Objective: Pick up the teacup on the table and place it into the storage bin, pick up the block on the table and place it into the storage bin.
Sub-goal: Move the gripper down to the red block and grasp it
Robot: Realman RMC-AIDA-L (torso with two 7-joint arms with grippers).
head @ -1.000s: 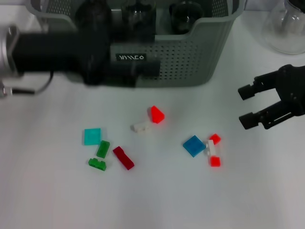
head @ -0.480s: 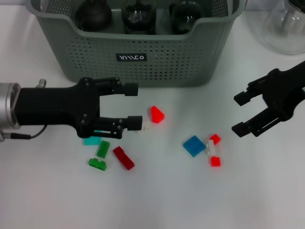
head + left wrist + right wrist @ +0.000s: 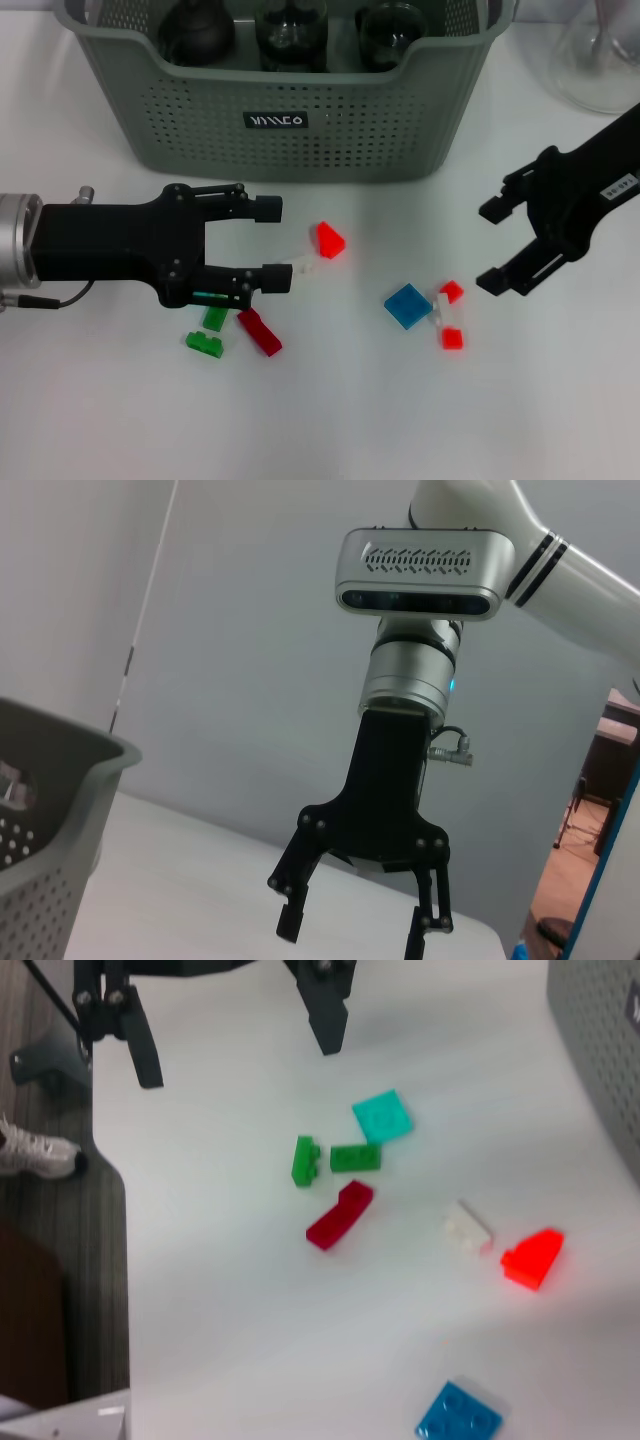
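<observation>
step: block pickup | left gripper point(image 3: 270, 243) spread, empty, over table by white block point(image 3: 305, 267) | right gripper point(image 3: 493, 246) spread, empty, above blue block point(image 3: 406, 305) cluster | storage bin point(image 3: 330, 150) behind, cups inside | tip: I centre one block between tips, drop straight, avoid nudging neighbours

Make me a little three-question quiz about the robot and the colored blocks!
1. True or false: the left gripper is shut on a block.
2. What color is the block nearest the right gripper's side: A red, B yellow, C purple?
3. Fill in: the dark teapot sits inside the ____.

Key: 1 false, both grippers are open and empty. 2 A. 3 bin.
</observation>
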